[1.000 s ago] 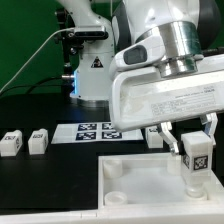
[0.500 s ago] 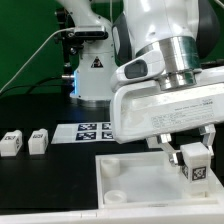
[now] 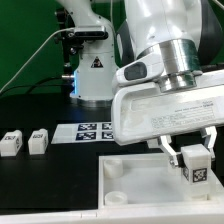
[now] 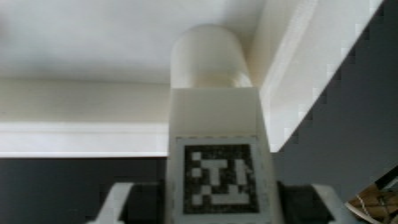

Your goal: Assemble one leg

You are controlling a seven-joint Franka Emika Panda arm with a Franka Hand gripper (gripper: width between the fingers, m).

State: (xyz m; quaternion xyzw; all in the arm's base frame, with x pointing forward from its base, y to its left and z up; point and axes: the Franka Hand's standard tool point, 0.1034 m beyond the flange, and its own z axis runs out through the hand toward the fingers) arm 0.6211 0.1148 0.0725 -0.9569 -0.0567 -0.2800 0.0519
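1. The leg (image 3: 196, 172) is being gripped by the claw (image 3: 193, 160). The fingers are being pressed shut against two opposite sides, level with the tag.
2. The leg's long axis is being kept upright. It is running straight down out of the claw, with the rounded free end (image 4: 214, 55) being pointed at the panel (image 3: 125, 172).
3. The leg is being held standing on the panel's corner region at the exterior view's right, close to the edge bordering the dark desk (image 3: 40, 110). The end is being rested on the panel, and the socket under it is being only partly hidden by the leg itself.
4. The coming move is being judged as a release of the leg where it stands, so the end's centring in the socket is what is being relied on.
5. Two spare legs (image 3: 10, 142) are being left lying close together, beside the marker board (image 3: 88, 131).
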